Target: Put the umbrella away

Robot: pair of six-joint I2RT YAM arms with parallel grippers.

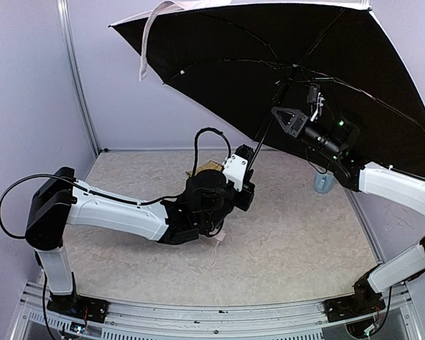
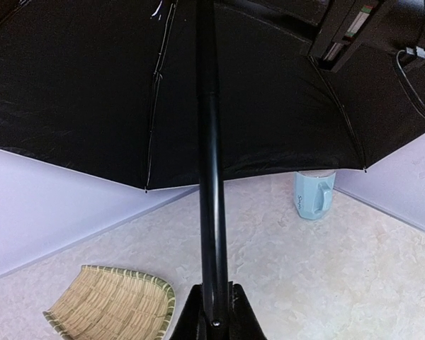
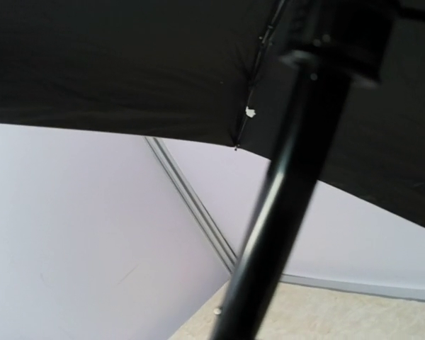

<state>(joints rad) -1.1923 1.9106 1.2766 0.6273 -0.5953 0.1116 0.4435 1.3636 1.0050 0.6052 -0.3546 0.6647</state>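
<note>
Top view: the open umbrella tilts above the desk. The left gripper's jaws pinch its shaft. The right gripper sits by the upper shaft; I cannot tell how its jaws stand.
Left wrist: jaws clamp the shaft; a woven tray lies nearby.
Right wrist: the shaft is close, jaws unseen.

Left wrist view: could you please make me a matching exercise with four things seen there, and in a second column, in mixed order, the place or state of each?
Column one:
1. umbrella canopy
2. umbrella shaft
3. woven tray
4. pale blue mug

Column two:
A. stands upright on the table, right of the shaft
B. spread open, black underside showing
C. lies on the table, left of the shaft
D. gripped between the jaws of the left gripper

Pairs: 1-B; 2-D; 3-C; 4-A.
</note>
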